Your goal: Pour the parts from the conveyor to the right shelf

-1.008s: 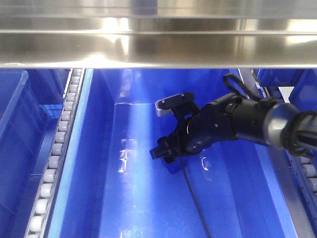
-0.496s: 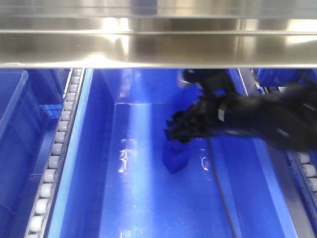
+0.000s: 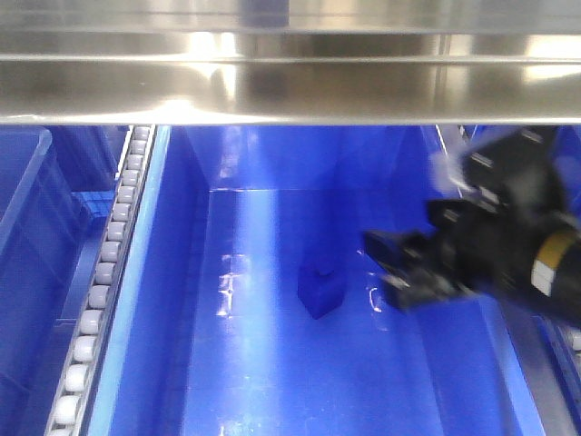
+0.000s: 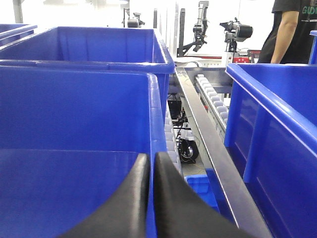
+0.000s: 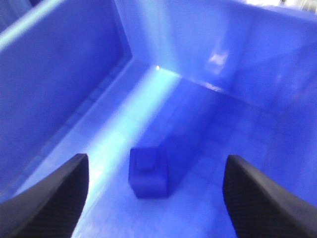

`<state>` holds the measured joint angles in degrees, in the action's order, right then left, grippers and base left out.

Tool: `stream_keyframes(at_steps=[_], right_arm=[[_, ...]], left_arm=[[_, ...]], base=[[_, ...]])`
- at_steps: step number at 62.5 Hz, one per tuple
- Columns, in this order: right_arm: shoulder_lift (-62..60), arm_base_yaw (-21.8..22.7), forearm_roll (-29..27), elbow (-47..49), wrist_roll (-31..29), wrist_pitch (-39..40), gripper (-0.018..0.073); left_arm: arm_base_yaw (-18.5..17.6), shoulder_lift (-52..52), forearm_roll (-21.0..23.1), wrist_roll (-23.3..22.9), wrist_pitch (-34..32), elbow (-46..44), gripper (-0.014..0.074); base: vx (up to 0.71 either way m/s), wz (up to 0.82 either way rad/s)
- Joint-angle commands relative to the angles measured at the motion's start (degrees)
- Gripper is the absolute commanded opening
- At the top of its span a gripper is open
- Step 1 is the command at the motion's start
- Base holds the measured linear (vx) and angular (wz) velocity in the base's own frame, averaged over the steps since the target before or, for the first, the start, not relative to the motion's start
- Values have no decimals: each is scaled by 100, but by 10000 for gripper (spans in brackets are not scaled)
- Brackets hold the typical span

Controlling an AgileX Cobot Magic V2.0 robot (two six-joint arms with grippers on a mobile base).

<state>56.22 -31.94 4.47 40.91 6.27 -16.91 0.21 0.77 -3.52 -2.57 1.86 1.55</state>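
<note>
The deep-blue bin [image 3: 272,381] lay open under the shelf's steel crossbar [image 3: 290,91], which capped the room above it, and its tall walls closed in on the left, right and far sides. 1 blue block [image 3: 320,291] sat alone on the bin floor near the middle – knob face up, clear of every wall. The right gripper [image 5: 153,193] hung above it with its fingers spread wide and nothing between them; in the front view it appeared as a blurred black mass [image 3: 408,268] at the bin's right wall, apart from the block. A grey roller rail [image 3: 104,282] ran along the bin's left side. The left gripper [image 4: 151,198] had its fingers pressed together, empty, over another bin's rim [image 4: 79,69]. A person [image 4: 292,27] stood far right.
</note>
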Motion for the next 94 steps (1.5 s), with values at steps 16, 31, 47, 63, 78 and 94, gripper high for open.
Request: stream_keyframes(at_steps=[16,31,47,63,78,94], right_arm=[[-2192,30,4,-1100,-13,431,543],[-3968,30,-52,-1831,-18,131,533],[-4812,30,-46,-2445,-44,-217,452],[-4812,30,-42,-2506,-41,-198,27],[-4812,30,-100,-2506,-21,-218,-9],[-4812,30,-100,-2506,-21,-218,-9]], left_arm=[[6,85,14,-44,-416,173,-6],[6,85,14,-44,-416,173,-6],[6,85,14,-44,-416,173,-6],[6,85,14,-44,-416,173,-6],[6,79,14,-44,-416,173,-6],[6,79,14,-44,-416,173,-6]], base=[[0,0],[0,0],[0,0],[0,0],[0,0],[0,0]])
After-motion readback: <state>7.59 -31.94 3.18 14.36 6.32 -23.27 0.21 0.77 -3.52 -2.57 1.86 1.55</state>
